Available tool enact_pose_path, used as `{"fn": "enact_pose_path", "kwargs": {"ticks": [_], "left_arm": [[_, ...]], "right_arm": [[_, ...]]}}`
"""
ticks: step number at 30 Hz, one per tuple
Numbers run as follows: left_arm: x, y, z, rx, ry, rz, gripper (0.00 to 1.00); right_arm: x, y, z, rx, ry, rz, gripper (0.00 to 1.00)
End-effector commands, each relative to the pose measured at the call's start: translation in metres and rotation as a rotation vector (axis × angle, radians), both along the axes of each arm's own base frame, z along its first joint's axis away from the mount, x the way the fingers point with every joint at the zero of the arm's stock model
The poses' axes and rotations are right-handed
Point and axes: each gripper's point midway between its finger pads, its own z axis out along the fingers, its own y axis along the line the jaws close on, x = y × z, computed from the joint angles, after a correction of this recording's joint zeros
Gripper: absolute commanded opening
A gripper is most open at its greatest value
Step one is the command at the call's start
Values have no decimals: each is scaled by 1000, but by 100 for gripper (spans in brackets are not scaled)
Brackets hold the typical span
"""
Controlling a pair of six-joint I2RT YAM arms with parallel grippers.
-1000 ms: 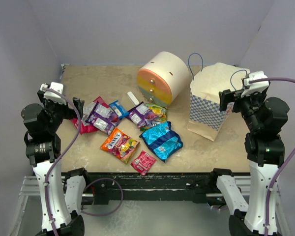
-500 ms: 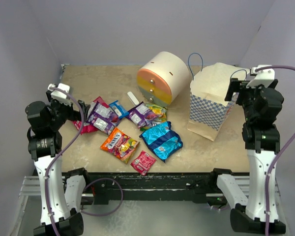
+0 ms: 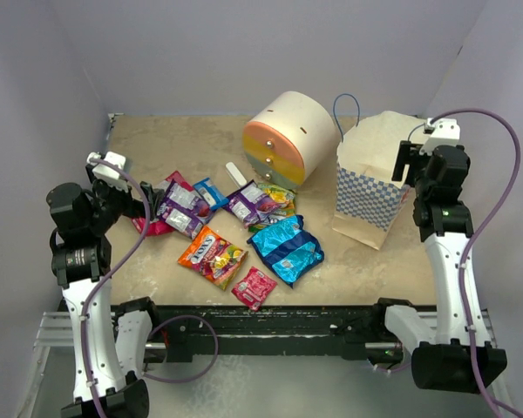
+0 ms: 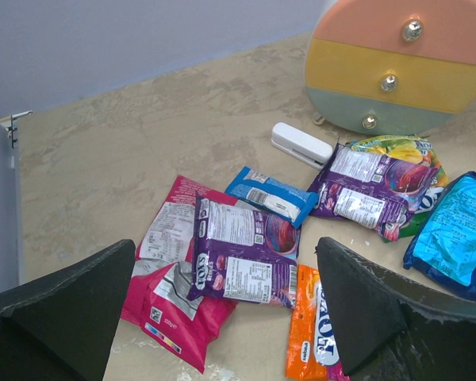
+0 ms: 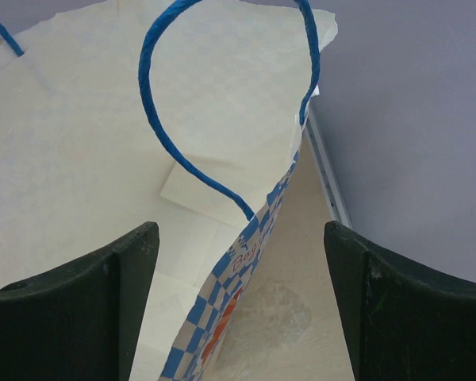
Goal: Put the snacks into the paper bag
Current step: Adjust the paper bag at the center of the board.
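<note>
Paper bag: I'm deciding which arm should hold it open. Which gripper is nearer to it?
Right. The right gripper hangs over the rim of the paper bag, jaws open astride its wall. The left gripper is across the table, above the snacks.

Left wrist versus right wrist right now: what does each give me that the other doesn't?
Left wrist only: the snacks, purple packet overlapping pink packet, the white stick, the drawer unit. Right wrist only: the paper bag interior, no packet visible, and its blue handle. Both: beige table, and the left gripper and right gripper each open.
</note>
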Motion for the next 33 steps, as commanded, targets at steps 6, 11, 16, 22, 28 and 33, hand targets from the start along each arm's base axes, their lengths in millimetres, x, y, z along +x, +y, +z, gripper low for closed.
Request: {"fn": "enact_pose_path", "kwargs": {"ticks": [6,11,16,22,28,33], "left_arm": [[-1,-3,10,-3,-54,-14,99],[-1,-2,7,23,-49,-21,99],[0,-1,-3,59,-19,-44,99],[0,-5,-10,52,3,-69,99],[0,-9,-14,36,17,-97,99],[-3,-14,-18,47,21,-137,99]], "right_arm": [[28,-11,9,-32,-62,-34,52],[36,-13,0,-43,-33,-35,45],[40,-12,4,-64,-30,-13,36],[41,4,7,-48,-17,84,15],[33,23,3,-21,14,192,0],[31,28,3,-47,24,238,0]]}}
